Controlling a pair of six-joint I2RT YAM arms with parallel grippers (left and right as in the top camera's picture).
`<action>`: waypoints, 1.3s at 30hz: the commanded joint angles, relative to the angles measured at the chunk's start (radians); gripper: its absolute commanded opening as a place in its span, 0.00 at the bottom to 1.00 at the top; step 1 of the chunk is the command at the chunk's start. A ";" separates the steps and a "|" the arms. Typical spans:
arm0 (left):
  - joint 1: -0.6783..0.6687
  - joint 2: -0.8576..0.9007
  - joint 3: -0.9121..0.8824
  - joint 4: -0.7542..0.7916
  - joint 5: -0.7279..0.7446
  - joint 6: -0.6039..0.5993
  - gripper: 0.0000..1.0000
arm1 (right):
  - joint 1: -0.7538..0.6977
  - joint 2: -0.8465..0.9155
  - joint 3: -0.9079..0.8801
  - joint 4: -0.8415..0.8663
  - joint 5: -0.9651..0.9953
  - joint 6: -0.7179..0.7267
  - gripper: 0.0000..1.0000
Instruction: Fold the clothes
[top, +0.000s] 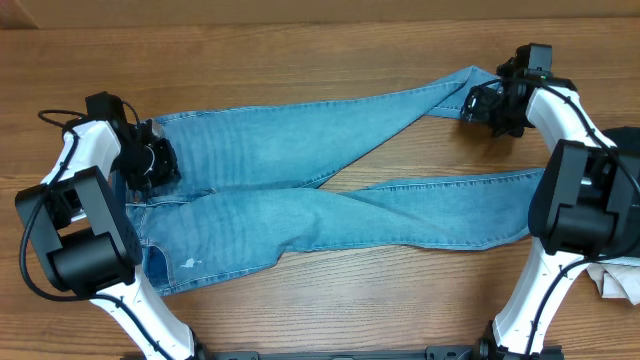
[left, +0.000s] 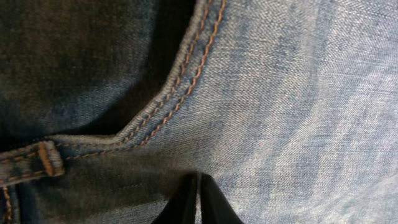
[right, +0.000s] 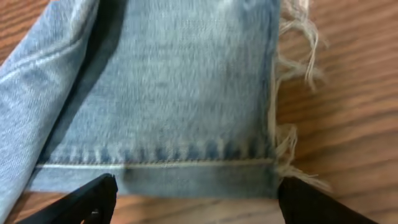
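The light blue jeans (top: 290, 150) lie flat on the wooden table, waist at the left, with the two long legs parting near the middle. My left gripper (top: 155, 160) is at the waist. In the left wrist view its fingers (left: 199, 186) are shut together, pinching denim (left: 280, 93) beside a stitched seam. My right gripper (top: 480, 103) is at the far leg's end. In the right wrist view its fingers (right: 196, 186) are wide open, either side of the frayed hem (right: 174, 174), which lies on the wood.
A whitish cloth (top: 622, 280) lies at the table's right edge behind the right arm's base. The near leg's end (top: 500, 210) lies under that arm. Bare wood (top: 300, 50) lies beyond the jeans.
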 joint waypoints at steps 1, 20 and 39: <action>-0.009 0.067 -0.015 -0.006 -0.042 0.031 0.08 | -0.006 0.064 0.000 0.028 0.027 0.008 0.86; 0.053 0.067 -0.013 0.215 -0.324 -0.124 0.08 | -0.130 0.072 0.294 -0.231 0.409 0.117 0.04; 0.086 0.064 0.418 -0.245 -0.230 -0.108 0.04 | -0.116 -0.053 0.295 -0.523 0.167 0.082 0.47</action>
